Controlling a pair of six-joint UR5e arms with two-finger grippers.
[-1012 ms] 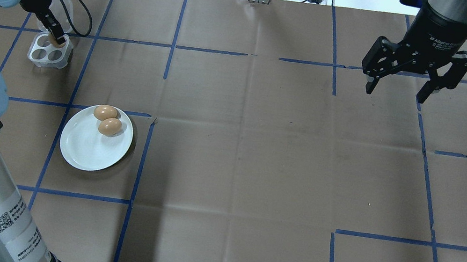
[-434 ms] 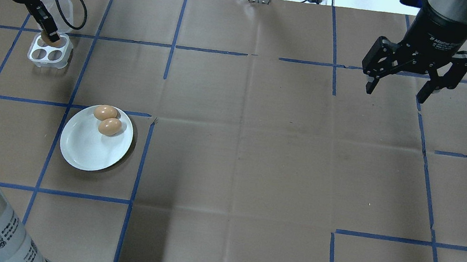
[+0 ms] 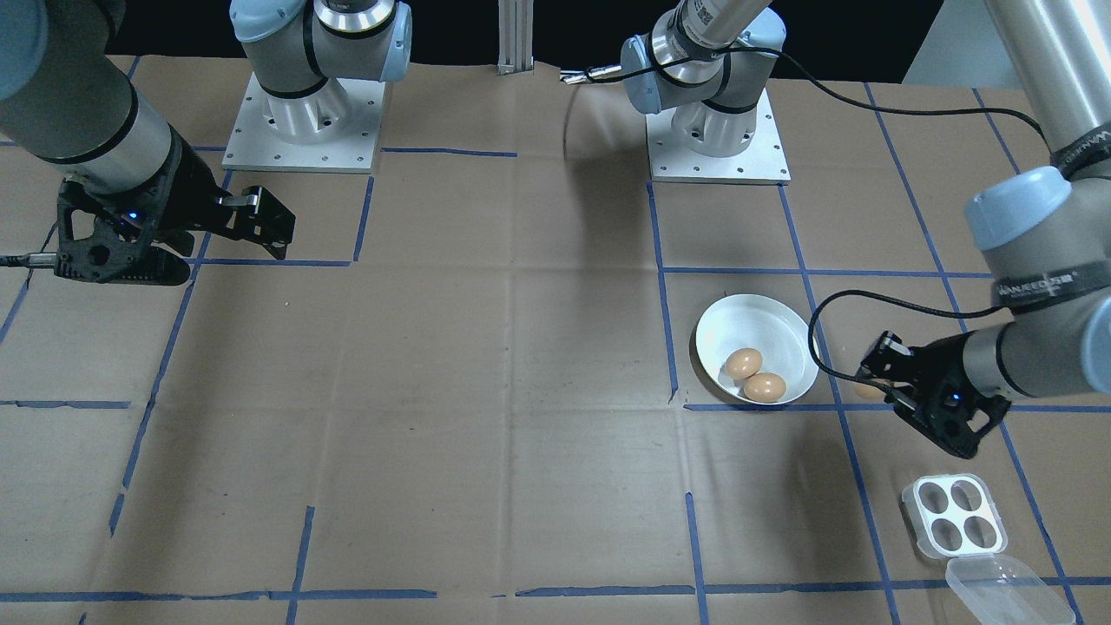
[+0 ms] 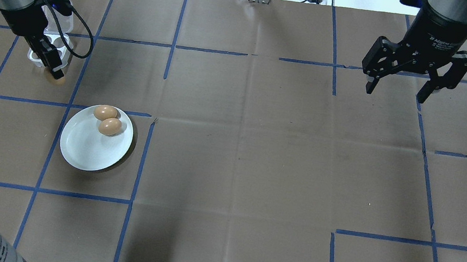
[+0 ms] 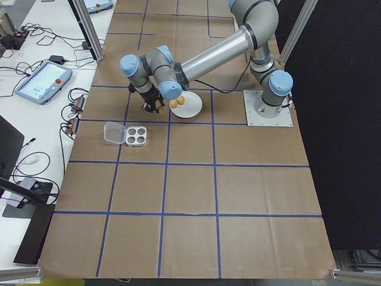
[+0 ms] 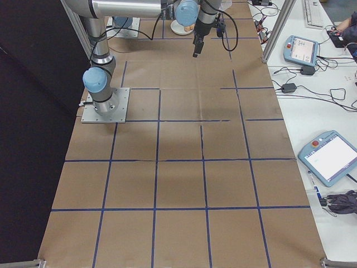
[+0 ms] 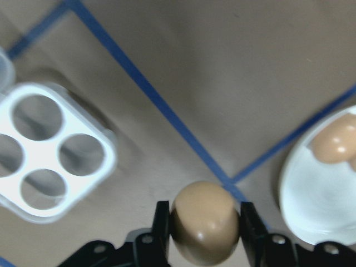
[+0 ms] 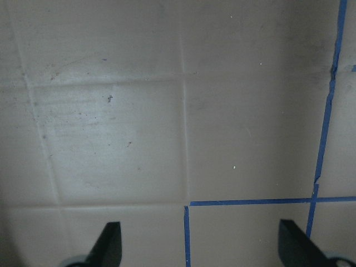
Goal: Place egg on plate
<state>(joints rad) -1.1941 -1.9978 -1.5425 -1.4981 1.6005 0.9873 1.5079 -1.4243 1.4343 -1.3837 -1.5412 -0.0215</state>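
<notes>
Brown paper gridded with blue tape covers the table (image 4: pixel 258 154). A smooth tan egg (image 7: pixel 204 222) is pinched by the left gripper (image 7: pixel 203 225), between tray (image 7: pixel 47 150) and glossy round plate (image 4: pixel 83 148). The right gripper (image 4: pixel 400 85) is spread.

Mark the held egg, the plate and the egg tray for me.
held egg (image 7: pixel 204 220): left wrist view, its middle.
plate (image 4: pixel 83 148): overhead view, bare centre.
egg tray (image 3: pixel 953 513): front-facing view, central web.
</notes>
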